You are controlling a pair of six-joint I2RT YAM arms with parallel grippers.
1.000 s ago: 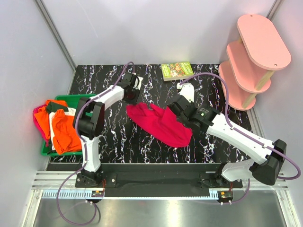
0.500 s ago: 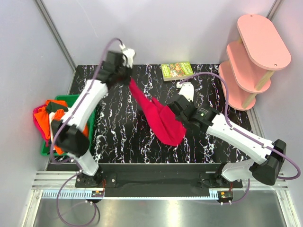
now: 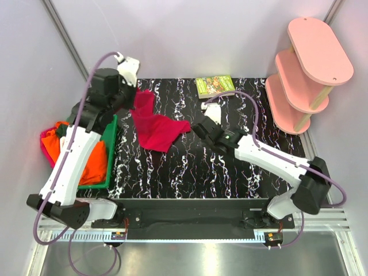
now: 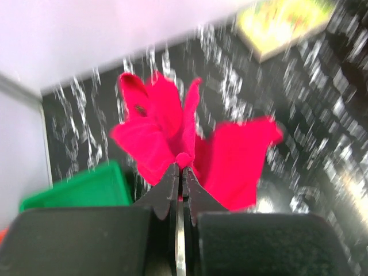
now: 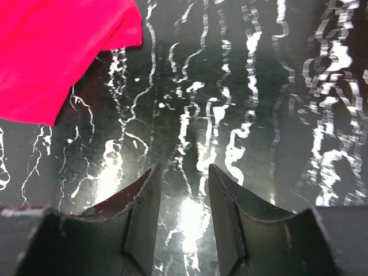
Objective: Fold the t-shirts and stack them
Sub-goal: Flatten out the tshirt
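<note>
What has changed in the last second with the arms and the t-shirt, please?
The left fingers, shut on the crimson t-shirt, have swung it towards the left rear of the table. The right fingers seem to have released it and stand open, clear of it. The book, green bin and pink shelf are unmoved.

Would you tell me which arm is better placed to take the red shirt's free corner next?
Right, probably: the right tool stands open and empty over the table, near the shirt, while the left tool is shut on the shirt, holding it.
</note>
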